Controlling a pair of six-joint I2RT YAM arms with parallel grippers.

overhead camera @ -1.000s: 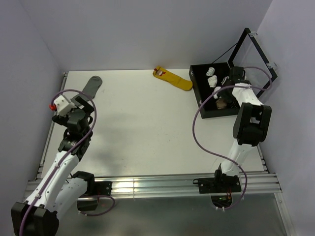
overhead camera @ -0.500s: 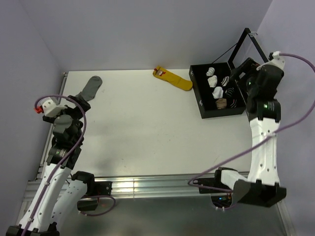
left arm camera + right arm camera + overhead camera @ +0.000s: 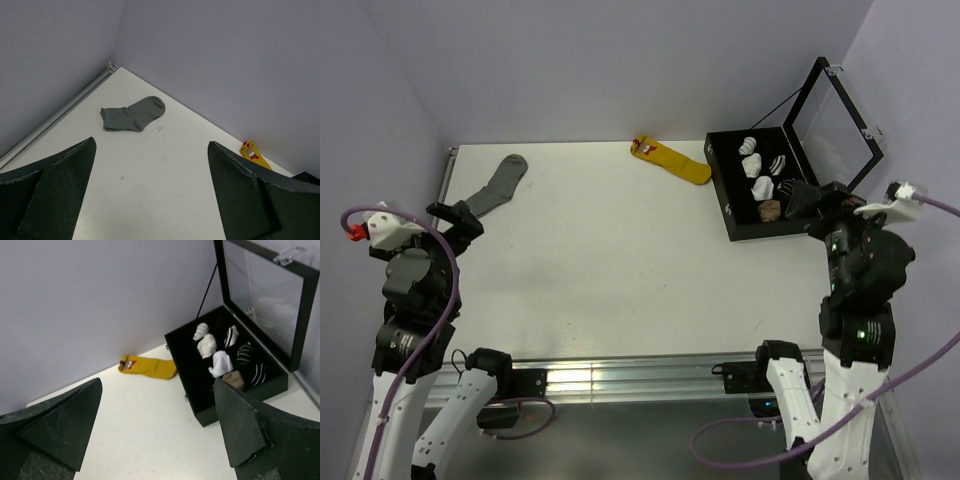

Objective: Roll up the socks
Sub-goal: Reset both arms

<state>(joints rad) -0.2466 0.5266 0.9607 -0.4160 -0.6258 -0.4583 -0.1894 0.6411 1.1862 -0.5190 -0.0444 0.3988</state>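
Observation:
The tan-brown sock (image 3: 770, 210) lies bundled up inside the black box (image 3: 725, 208), among several white and striped rolled socks; the right wrist view shows the sock (image 3: 233, 380) by the box's near wall. My right gripper (image 3: 810, 200) (image 3: 158, 381) hangs open and empty just in front of the box, on the near side. At the far left, my left gripper (image 3: 455, 217) (image 3: 151, 142) is open and empty above the table, short of the grey sock.
A plain grey sock (image 3: 498, 185) (image 3: 134, 114) lies flat at the back left. A yellow sock with a red tag (image 3: 672, 160) (image 3: 148, 366) lies at the back wall, left of the box. The box's glass lid (image 3: 835, 110) stands raised.
My right arm has pulled back out of the box up and to the right, and its jaws have opened. The left arm has drawn back toward the near left.

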